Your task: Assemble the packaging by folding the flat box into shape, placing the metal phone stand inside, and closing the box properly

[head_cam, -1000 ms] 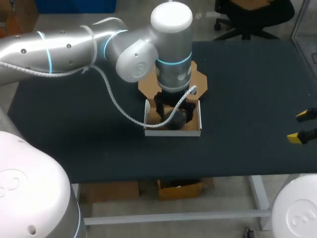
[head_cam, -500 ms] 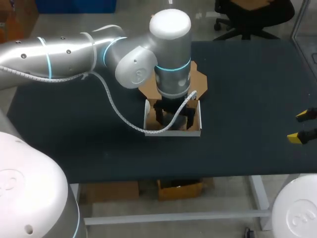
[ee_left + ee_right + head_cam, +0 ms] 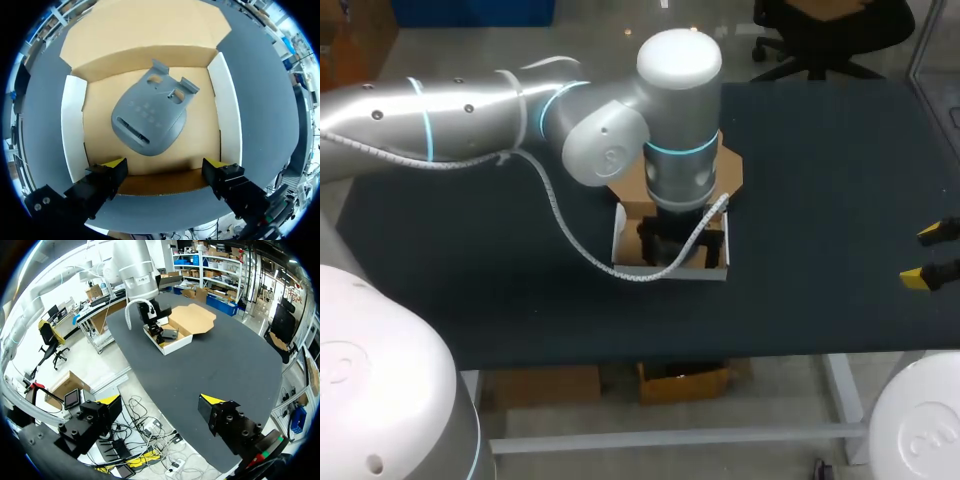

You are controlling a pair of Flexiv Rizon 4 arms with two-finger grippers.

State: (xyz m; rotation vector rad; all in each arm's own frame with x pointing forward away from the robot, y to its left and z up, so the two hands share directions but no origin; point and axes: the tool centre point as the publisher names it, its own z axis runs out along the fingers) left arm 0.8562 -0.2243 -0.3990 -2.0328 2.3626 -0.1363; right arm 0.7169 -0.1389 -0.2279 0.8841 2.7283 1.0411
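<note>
The white cardboard box [image 3: 620, 232] stands folded open near the table's middle, its brown lid [image 3: 730, 168] lying flat behind it. In the left wrist view the grey metal phone stand [image 3: 149, 118] lies flat on the box floor [image 3: 200, 145], nothing touching it. My left gripper [image 3: 165, 172] hangs open just inside the box's front wall [image 3: 165, 184], fingers spread apart and empty. In the head view the left arm's wrist [image 3: 678, 120] hides most of the box interior. My right gripper [image 3: 930, 255] stands open and empty at the table's right edge, far from the box [image 3: 170, 337].
The dark table top [image 3: 820, 200] spreads around the box on all sides. Nothing else lies on it. A white cable [image 3: 570, 225] loops from the left arm down past the box's front.
My left arm has shifted slightly right and toward the box's front wall, fingers staying open. The phone stand stays in the box. The right arm has not moved.
</note>
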